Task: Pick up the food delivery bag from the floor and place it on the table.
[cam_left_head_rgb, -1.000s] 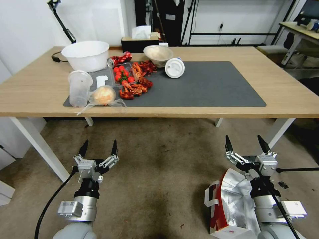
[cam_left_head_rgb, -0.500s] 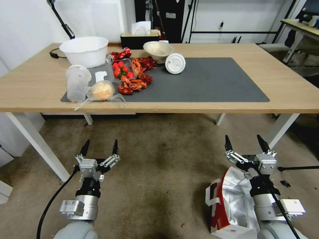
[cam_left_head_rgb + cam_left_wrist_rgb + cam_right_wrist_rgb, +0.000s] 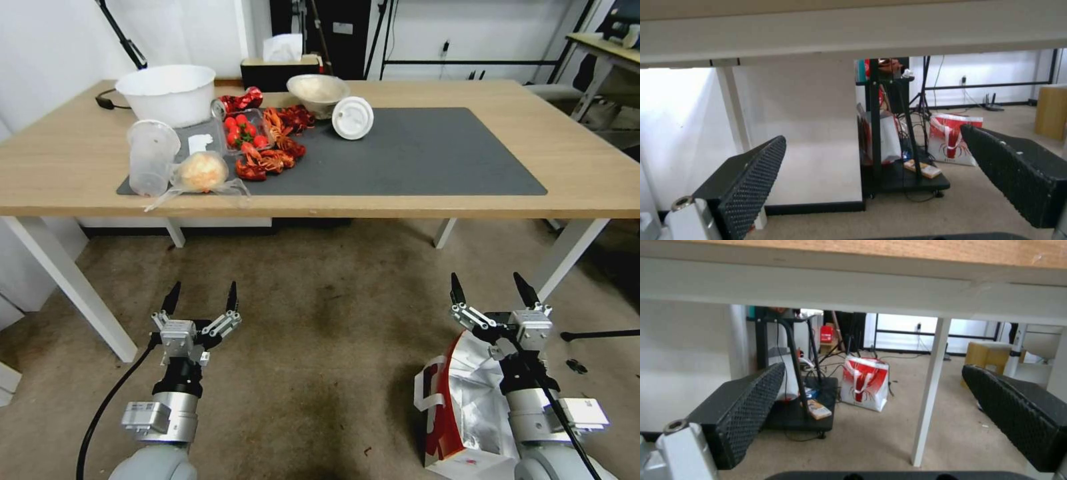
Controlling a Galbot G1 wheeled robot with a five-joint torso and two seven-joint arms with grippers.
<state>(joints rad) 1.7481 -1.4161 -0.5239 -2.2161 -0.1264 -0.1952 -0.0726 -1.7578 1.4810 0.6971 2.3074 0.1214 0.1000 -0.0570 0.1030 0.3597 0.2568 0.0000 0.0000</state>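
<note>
Two grippers spread, holding nothing: left gripper [image 3: 201, 299] | right gripper [image 3: 492, 291] | food delivery bag [image 3: 467, 407] on floor [image 3: 320, 347]; logo unreadable.

We see the left claw [image 3: 871, 180] spread wide in the lower part of the frame, one black dimpled finger [image 3: 749, 176] at lower left and the other at lower right, with nothing between them. Across the top runs the pale underside of the worktop [image 3: 853, 33], and a white leg [image 3: 731, 106] drops from it at upper left. Behind, at centre, a black wheeled stand [image 3: 902, 176] carries cables and a small yellowish box [image 3: 921, 168]. Right of it, a red and white bag [image 3: 953, 138] sits on the beige carpet [image 3: 951, 210], well beyond the fingers. A white wall panel [image 3: 809, 133] fills the middle left.
</note>
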